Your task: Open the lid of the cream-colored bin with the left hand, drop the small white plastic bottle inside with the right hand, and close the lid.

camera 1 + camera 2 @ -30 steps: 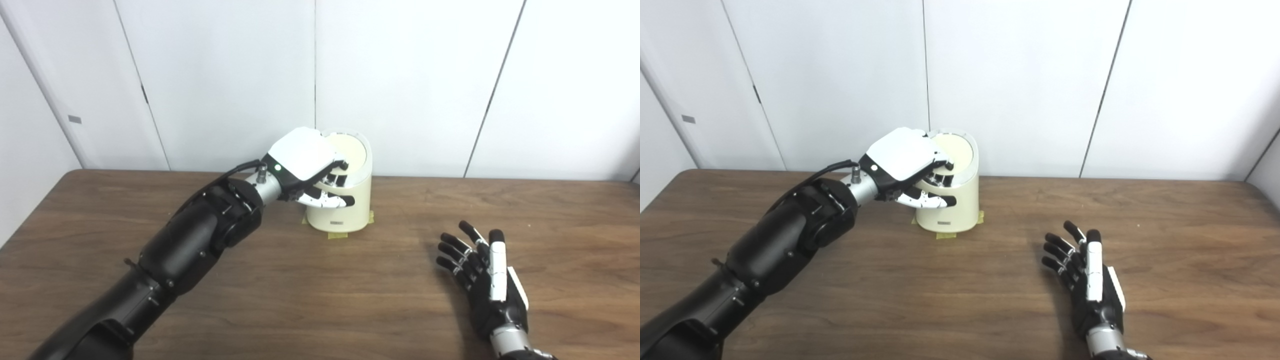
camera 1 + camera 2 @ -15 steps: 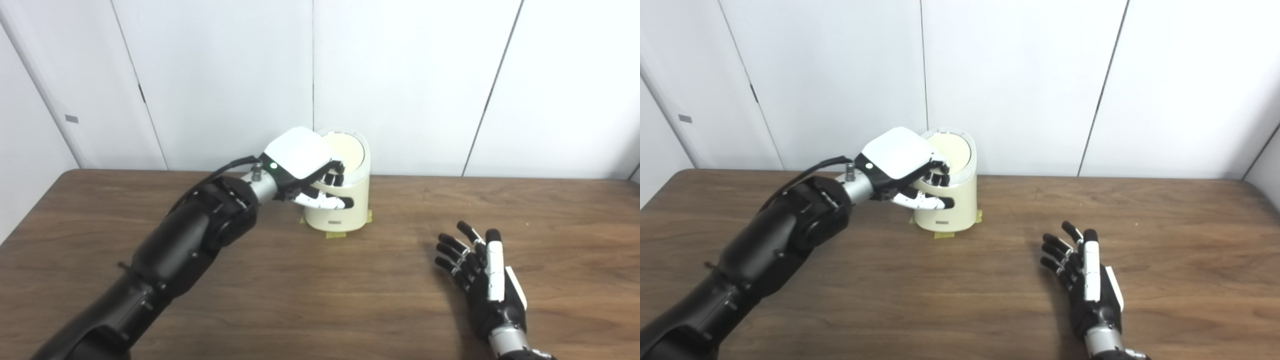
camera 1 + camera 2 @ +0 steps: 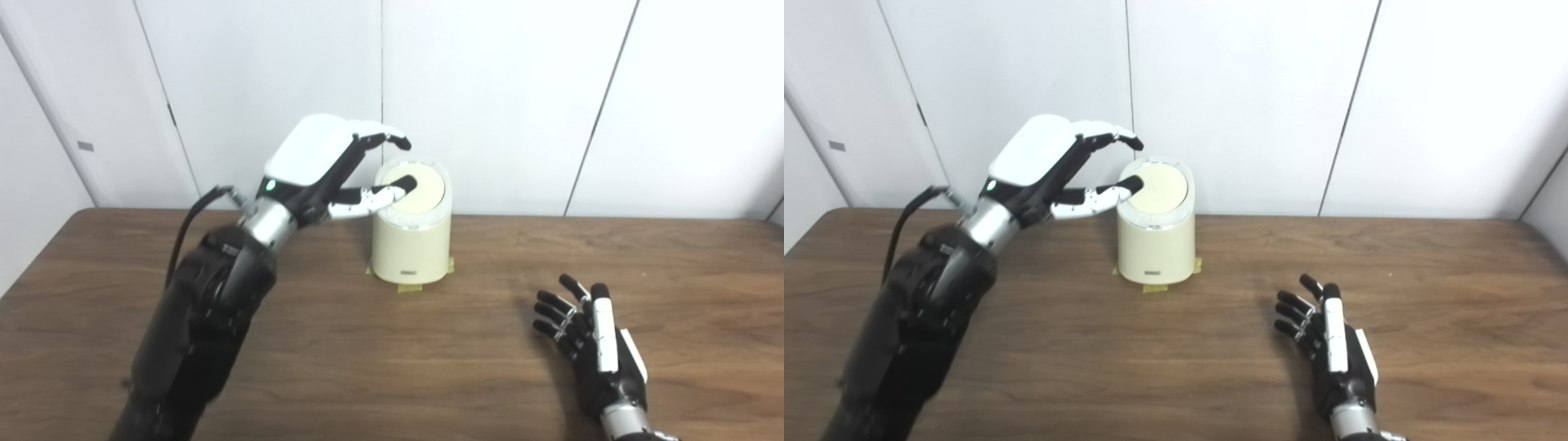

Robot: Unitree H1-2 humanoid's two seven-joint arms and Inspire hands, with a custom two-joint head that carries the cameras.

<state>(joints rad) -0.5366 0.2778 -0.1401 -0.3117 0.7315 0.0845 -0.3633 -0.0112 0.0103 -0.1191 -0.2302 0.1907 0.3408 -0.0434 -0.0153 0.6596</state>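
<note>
Left eye view: my left hand [image 3: 318,165] is raised beside the cream-colored bin [image 3: 411,242], fingers spread, holding nothing — thumb tip over the closed lid [image 3: 422,191]. Right eye view: my right hand [image 3: 1332,349] is held open and empty above the table [image 3: 1458,306], well right of the bin; I see no bottle.

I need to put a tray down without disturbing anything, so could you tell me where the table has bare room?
Bare wood runs along the table's near edge between the left arm and the right hand, and across the far right beyond that hand. It is crowded at the back centre, where the left hand hovers over the cream-colored bin.
</note>
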